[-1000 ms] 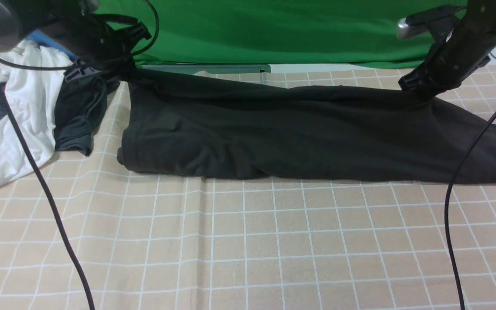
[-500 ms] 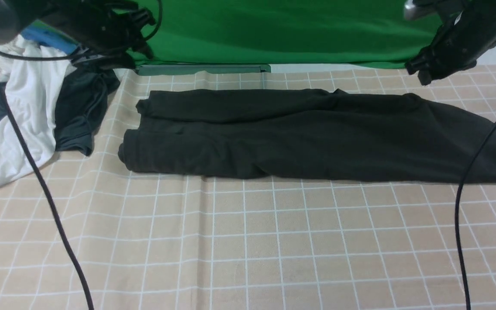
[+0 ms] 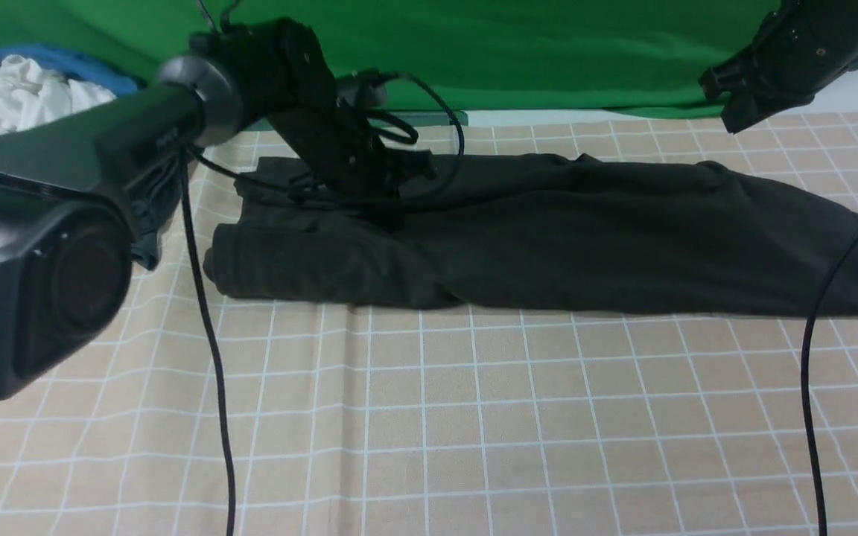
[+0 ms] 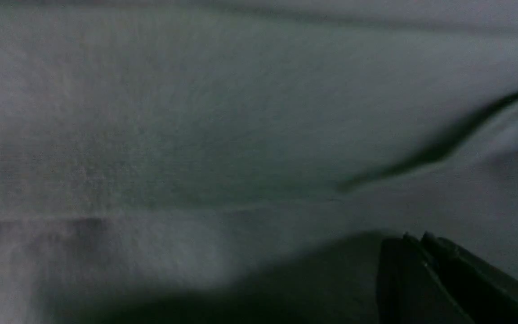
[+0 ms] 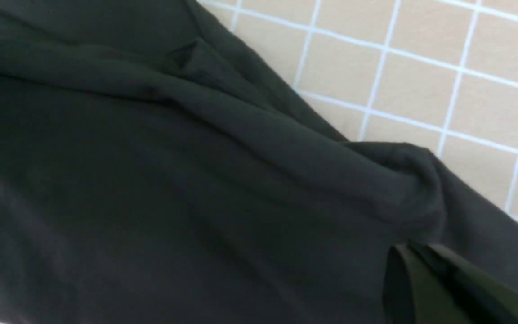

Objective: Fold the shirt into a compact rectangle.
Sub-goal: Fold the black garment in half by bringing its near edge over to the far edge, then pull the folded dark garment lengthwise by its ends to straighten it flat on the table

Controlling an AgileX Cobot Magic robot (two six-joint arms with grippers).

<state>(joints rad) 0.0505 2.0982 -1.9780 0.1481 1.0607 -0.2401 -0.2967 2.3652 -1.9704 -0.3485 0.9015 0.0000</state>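
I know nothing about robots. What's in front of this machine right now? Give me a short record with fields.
shirt: black, folded into a long band, not yet a compact rectangle
left pincer: shut, low over the shirt's left part; whether it touches the cloth, cannot tell
right pincer: shut, raised above the shirt's right end, nothing seen in it
table cover: beige with a white grid
other clothes: white and blue pile, far left
backdrop: green cloth
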